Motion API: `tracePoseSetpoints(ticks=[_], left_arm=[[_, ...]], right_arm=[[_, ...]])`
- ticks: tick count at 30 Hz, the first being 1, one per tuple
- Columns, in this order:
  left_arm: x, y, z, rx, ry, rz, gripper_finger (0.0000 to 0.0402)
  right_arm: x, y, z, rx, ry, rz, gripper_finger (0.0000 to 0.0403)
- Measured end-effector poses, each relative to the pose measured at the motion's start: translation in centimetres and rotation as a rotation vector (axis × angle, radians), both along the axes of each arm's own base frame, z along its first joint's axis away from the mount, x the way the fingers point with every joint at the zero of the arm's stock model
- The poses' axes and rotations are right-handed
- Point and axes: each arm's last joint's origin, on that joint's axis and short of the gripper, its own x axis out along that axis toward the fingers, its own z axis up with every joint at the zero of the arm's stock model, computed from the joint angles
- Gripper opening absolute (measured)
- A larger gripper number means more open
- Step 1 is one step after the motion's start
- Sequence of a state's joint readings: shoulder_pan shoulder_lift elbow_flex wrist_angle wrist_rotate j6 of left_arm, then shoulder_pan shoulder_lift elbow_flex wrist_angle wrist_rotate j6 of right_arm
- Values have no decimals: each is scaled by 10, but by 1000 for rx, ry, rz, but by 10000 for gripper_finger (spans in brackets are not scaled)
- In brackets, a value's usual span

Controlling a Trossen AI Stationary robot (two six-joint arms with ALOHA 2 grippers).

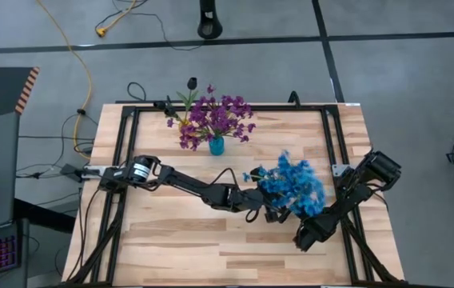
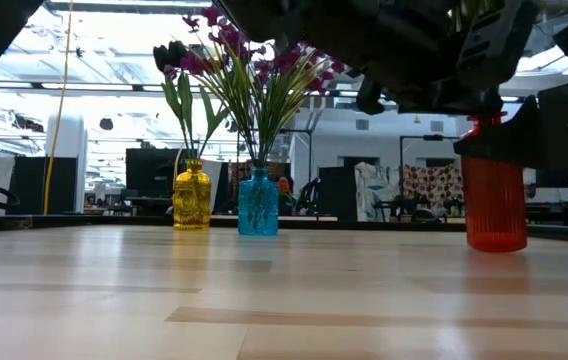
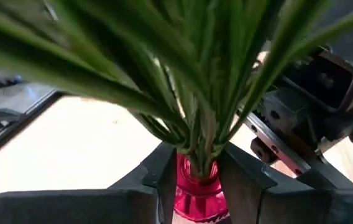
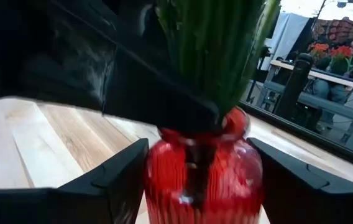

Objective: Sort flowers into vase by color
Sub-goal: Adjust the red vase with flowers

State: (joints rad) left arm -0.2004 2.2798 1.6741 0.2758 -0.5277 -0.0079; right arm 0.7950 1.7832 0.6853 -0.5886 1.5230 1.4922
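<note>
A bunch of blue flowers [image 1: 292, 186] stands with its green stems [image 3: 195, 124] in a red glass vase [image 4: 201, 180] at the table's middle right; the blossoms hide the vase in the high view. My left gripper [image 3: 196, 152] reaches in from the left and is shut on the stems just above the vase's mouth. My right gripper [image 4: 201, 186] comes from the right, its fingers on either side of the vase's body. Purple flowers [image 1: 215, 118] stand in a blue vase [image 2: 258, 202]. A dark flower [image 1: 193, 82] stands in a yellow vase [image 2: 192, 195]. My left gripper pinches the bundle of green stems [image 3: 196, 148] between its two fingers, right above the red vase's mouth, lying across the stems. The stems run down into the vase's neck [image 3: 195, 186], and the blossoms spread above. My right gripper holds the red vase's round body [image 4: 164, 180] between its two fingers [image 4: 117, 180], coming level from the side. The vase [image 2: 494, 205] stands upright with its bottom on the table.
The blue and yellow vases stand side by side at the table's far middle. A black frame [image 1: 123, 160] runs round the tabletop. The near left of the wooden table [image 1: 163, 240] lies bare. Cables lie on the floor beyond the far edge.
</note>
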Motion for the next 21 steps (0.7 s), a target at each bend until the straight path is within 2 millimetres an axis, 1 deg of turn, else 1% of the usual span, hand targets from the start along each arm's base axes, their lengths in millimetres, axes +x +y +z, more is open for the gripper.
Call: tracePoseSetpoints(ticks=[6,12,16,21], left_arm=[[1,4,1,-21,1,-4,99],[0,4,1,-29,0,0,102],[0,4,1,-40,-2,3,123],[0,4,1,-50,-6,5,170]], right_arm=[[1,-1,0,-12,24,-6,300],[2,0,0,7,40,-8,301],[2,0,-1,19,51,-10,301],[2,0,-1,52,43,-14,302]])
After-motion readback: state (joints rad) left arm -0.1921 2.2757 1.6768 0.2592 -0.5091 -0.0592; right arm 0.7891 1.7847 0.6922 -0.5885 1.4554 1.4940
